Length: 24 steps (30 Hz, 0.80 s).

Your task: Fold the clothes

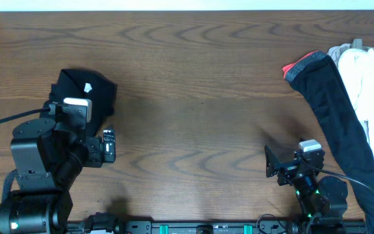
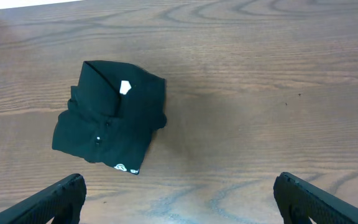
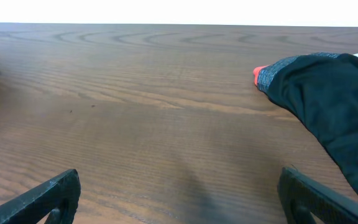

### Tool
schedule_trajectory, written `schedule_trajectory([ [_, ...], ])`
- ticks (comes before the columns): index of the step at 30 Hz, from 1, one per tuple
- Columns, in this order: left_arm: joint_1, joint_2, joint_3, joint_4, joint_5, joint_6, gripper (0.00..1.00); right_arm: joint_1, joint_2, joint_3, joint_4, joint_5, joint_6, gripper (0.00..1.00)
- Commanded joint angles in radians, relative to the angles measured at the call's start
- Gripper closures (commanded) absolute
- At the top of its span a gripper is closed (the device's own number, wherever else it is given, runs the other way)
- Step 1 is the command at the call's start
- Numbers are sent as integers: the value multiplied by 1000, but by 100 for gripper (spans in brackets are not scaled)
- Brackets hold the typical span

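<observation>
A black T-shirt [image 1: 86, 91] lies folded into a small bundle at the table's left, with a white tag on top; in the left wrist view the T-shirt [image 2: 110, 118] sits just beyond my fingertips. My left gripper [image 2: 179, 190] hovers near its front edge, open and empty. A long black garment with a red edge [image 1: 333, 110] stretches down the right side, next to a white garment [image 1: 372, 78]. My right gripper [image 3: 179, 193] stands open and empty to the left of the red-edged black garment [image 3: 328, 106].
Bare brown wood table [image 1: 200, 110] lies between the folded bundle and the pile on the right. The far table edge [image 3: 166, 25] runs along the top. The arm bases stand at the near edge.
</observation>
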<state>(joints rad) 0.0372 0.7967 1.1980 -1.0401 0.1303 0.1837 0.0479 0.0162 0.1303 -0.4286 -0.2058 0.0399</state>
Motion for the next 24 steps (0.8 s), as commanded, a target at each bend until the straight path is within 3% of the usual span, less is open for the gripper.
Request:
schedule_trajectory([
  [1, -4, 1, 17, 1, -5, -5, 2, -15, -10, -6, 2, -5, -11, 1],
  [24, -4, 1, 17, 1, -5, -5, 2, -15, -10, -6, 2, -5, -11, 1],
])
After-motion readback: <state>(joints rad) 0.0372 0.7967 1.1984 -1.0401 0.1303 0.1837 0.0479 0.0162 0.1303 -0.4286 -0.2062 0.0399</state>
